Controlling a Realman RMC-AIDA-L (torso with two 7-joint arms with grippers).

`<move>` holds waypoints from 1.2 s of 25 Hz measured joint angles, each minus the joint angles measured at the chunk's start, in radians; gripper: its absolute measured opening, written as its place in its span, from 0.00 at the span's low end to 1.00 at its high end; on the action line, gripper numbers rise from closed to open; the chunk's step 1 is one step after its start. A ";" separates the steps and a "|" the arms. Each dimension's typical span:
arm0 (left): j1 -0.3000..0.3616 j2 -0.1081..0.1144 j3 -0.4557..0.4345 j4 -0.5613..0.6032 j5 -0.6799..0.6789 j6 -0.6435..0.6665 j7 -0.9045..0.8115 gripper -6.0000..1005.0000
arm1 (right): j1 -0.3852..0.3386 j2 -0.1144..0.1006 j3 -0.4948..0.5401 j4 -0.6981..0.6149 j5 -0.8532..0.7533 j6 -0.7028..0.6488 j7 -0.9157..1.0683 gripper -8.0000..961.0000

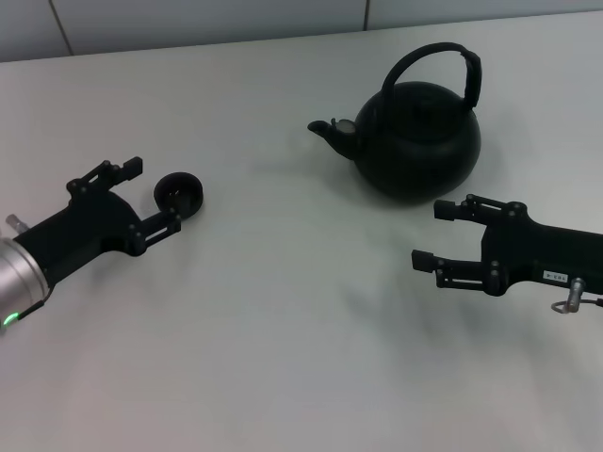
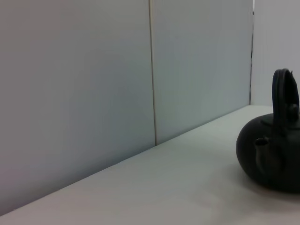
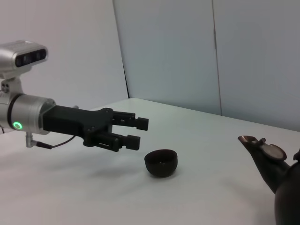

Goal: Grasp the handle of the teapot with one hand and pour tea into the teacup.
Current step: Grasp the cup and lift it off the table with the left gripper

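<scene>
Black teapot (image 1: 417,132) is sitting just beyond the open right gripper (image 1: 450,239). The open left gripper (image 1: 154,197) is just short of the teacup (image 1: 179,192) (ungrasped). Gripping the arched handle (image 1: 443,68) off-centre risks the pot swinging and spilling.

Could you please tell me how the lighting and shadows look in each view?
Head view: soft, even light, faint shadows under the round matte-black teapot. Left wrist view: dim, teapot nearly a silhouette. Right wrist view: a soft shadow under the small black teacup.

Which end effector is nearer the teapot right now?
Right. The right end effector sits open just in front of the teapot; the left end effector is open just short of the teacup, far across the table.
</scene>
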 joint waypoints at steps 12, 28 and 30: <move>-0.134 -0.002 0.052 -0.071 0.056 -0.152 -0.008 0.77 | 0.000 0.000 0.000 -0.002 0.000 -0.001 0.004 0.85; -0.153 0.000 0.056 -0.077 0.059 -0.191 -0.054 0.76 | 0.006 -0.002 -0.011 -0.004 0.001 -0.002 0.005 0.85; -0.155 0.000 0.056 -0.077 0.073 -0.193 -0.065 0.76 | 0.006 -0.002 -0.012 -0.004 0.001 -0.002 0.005 0.85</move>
